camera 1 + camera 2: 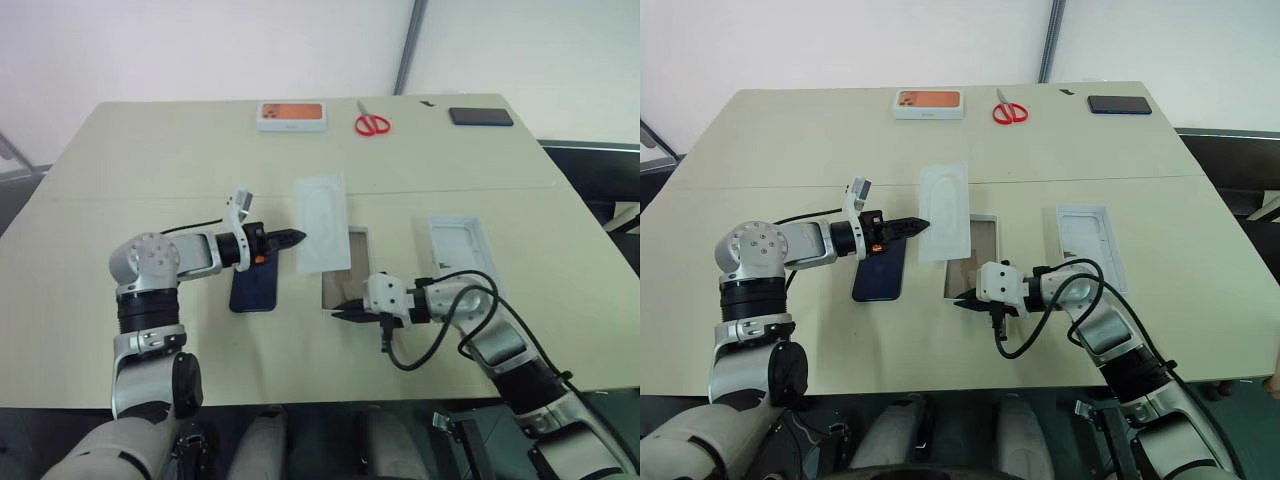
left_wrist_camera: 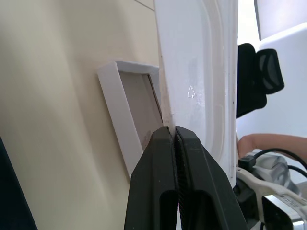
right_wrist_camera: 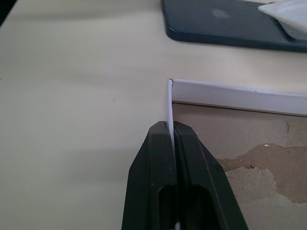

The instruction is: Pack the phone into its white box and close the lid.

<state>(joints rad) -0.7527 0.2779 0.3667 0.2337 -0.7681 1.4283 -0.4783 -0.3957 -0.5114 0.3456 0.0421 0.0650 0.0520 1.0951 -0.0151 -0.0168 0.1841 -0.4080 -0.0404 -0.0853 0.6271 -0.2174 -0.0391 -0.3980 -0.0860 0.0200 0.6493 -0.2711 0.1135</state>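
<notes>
A: So where does everything sit?

B: Left end effector (image 1: 300, 237) is clamped on the edge of the flat white insert (image 1: 323, 222), holding it tilted up over the far half of the white box (image 1: 342, 300). Right end effector (image 1: 340, 313) is pinched on the box's near-left wall, at the corner.

A: And the phone?

B: The phone (image 1: 253, 287) lies flat on the worktop (image 1: 150, 180) just left of the box, under the left forearm. Its long axis runs near-to-far, roughly parallel to the box. The left arm is the nearer one.

A: The lid?

B: The lid (image 1: 460, 246) rests open side up to the right of the box, beside the right arm.

A: What does the next move turn on?

B: I'd judge the insert has to go into the box first; it hangs between the phone and the tray. There's open worktop beyond it toward the scissors (image 1: 372, 123). Then the phone needs only a short sideways shift to the right.
</notes>
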